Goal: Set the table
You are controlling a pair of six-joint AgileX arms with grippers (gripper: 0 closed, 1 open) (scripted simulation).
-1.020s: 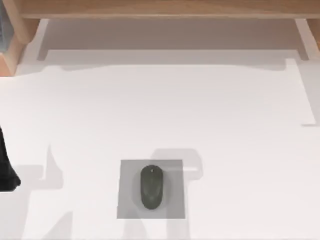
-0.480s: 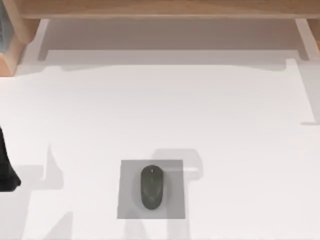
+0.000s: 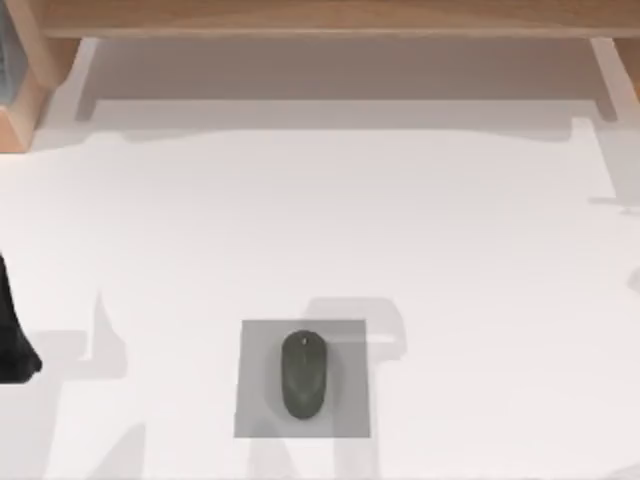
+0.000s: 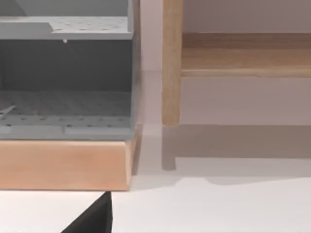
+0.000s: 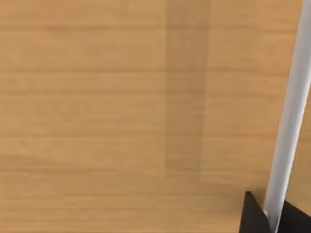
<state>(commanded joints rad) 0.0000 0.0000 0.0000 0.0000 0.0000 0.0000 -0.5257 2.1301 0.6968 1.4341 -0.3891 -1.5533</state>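
Near front middle of broad plain white table (image 3: 320,230): dark oval computer mouse (image 3: 304,374) sits on small grey square pad (image 3: 255,400). Left arm (image 3: 12,335) waits at left edge; can't tell if grip open. Come down slow, straight over mouse.

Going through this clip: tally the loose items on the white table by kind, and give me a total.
Computer mouse, dark grey: 1
Square pad, grey, under the mouse: 1
Total: 2
Both lie on the table, toward its near edge around the middle. The left arm is parked at the table's left edge.
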